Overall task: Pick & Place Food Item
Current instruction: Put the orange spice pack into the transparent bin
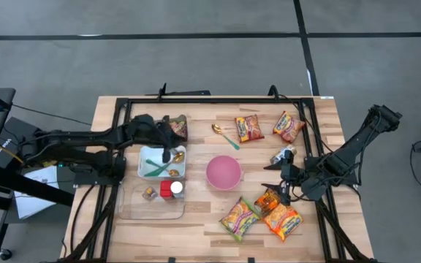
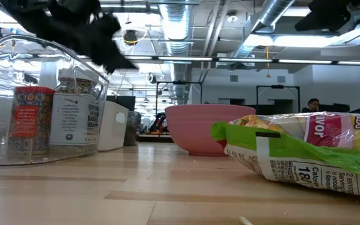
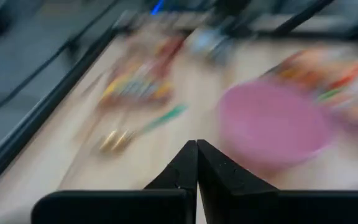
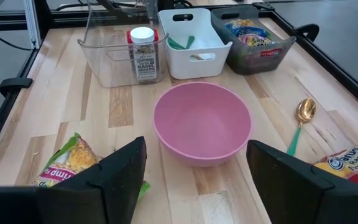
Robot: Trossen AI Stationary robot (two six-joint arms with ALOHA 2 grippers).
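Snack packets (image 1: 282, 220) lie just beside the spread, empty right claw (image 1: 282, 183) above the table (image 1: 210, 219), nearer than the clenched left claw (image 1: 168, 155) over the white bin (image 1: 146, 155).

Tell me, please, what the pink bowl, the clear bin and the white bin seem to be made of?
Pink bowl: probably matte plastic or melamine; even colour, soft dull sheen, no glassy glare.
Clear bin: likely glossy acrylic or similar plastic; the spice jars show straight through its walls.
White bin: apparently opaque moulded plastic, smooth satin finish, with a cut-out handle slot.
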